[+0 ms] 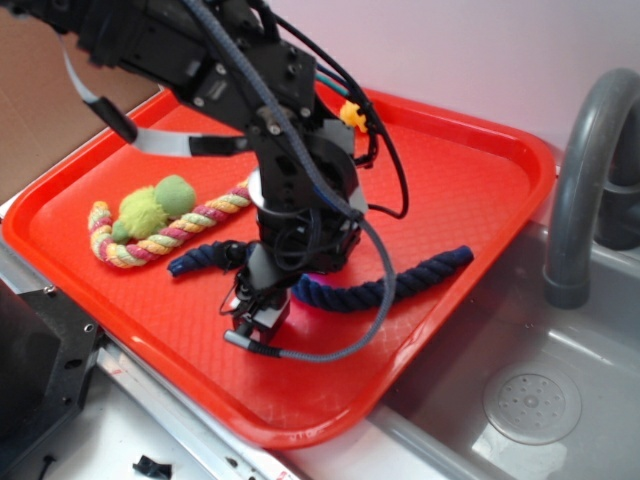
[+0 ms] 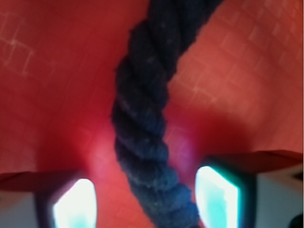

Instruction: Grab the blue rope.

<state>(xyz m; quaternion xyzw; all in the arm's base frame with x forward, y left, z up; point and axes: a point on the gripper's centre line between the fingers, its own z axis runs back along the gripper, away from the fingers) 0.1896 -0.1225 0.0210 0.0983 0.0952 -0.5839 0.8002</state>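
The blue rope is a thick dark navy twisted rope lying wavy across the red tray. My gripper is lowered right over its middle and hides that part in the exterior view. In the wrist view the blue rope runs from the top down between my two fingertips. My gripper is open, with red tray showing between the rope and the left finger and only a thin gap on the right.
A shorter pink-yellow-green striped rope with green fuzzy balls lies on the tray's left part. A grey sink with a grey faucet is to the right of the tray.
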